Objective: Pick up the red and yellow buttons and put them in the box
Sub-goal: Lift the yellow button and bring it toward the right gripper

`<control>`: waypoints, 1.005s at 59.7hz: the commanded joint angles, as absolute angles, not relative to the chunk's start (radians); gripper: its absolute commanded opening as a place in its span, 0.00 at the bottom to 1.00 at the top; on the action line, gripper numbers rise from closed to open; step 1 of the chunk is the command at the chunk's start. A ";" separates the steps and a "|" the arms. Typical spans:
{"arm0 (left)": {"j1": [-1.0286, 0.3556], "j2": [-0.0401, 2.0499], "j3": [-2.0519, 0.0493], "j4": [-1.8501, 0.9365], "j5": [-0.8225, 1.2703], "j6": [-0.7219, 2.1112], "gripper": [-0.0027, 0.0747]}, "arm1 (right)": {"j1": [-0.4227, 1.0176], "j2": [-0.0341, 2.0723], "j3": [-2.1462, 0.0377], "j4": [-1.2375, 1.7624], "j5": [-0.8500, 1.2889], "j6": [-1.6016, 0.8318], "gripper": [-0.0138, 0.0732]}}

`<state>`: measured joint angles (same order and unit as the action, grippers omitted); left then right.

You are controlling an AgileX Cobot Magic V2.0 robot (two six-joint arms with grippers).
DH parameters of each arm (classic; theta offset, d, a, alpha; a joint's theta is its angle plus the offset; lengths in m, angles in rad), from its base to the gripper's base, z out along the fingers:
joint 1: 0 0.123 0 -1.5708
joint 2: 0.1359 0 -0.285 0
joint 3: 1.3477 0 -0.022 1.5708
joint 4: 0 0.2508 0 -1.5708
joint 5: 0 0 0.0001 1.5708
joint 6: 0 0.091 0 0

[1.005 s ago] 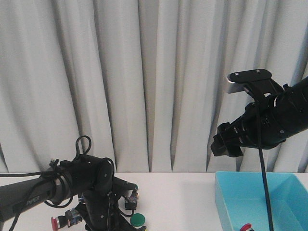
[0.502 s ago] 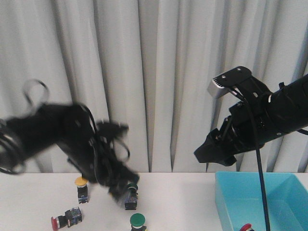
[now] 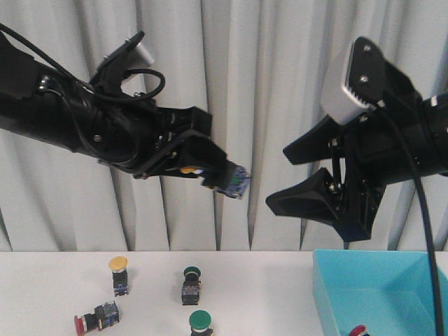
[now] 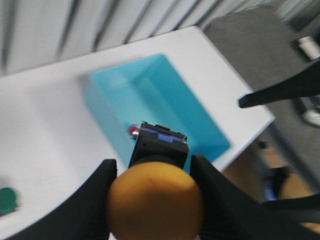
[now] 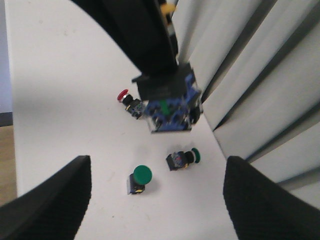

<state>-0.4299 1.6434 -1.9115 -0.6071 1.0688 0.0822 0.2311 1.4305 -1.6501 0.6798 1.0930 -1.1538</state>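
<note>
Raised off the table, left end effector [image 3: 210, 168] grips a yellow button [image 4: 155, 202]; box [image 3: 336, 294] holds one red button [image 3: 358, 330].

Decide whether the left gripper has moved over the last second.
Yes. The left gripper, shut on a yellow-capped push-button switch, has risen from the white table to high before the grey curtain.
</note>
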 commanded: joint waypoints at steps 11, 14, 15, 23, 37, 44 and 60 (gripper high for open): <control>-0.432 1.618 -1.939 -0.862 0.933 0.065 0.13 | 0.232 1.378 -1.680 0.710 0.982 -1.248 0.76; -0.432 1.618 -1.939 -0.899 0.929 0.065 0.13 | 0.232 1.378 -1.680 0.693 0.967 -1.254 0.76; -0.432 1.618 -1.939 -0.909 0.929 0.065 0.13 | 0.232 1.378 -1.680 0.688 0.966 -1.255 0.76; -0.432 1.618 -1.939 -0.980 0.911 0.065 0.13 | 0.232 1.376 -1.680 0.668 0.956 -1.280 0.76; -0.432 1.618 -1.939 -1.031 0.925 0.065 0.13 | 0.232 1.375 -1.680 0.667 0.932 -1.299 0.76; -0.432 1.618 -1.939 -1.031 0.932 0.065 0.13 | 0.232 1.375 -1.680 0.667 0.918 -1.310 0.76; -0.432 1.618 -1.939 -1.031 0.928 0.065 0.14 | 0.232 1.375 -1.680 0.668 0.899 -1.367 0.76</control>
<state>-0.4299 1.6601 -1.9115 -0.9627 0.9745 0.0718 0.2311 1.4095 -1.6501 0.6348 0.9617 -1.3415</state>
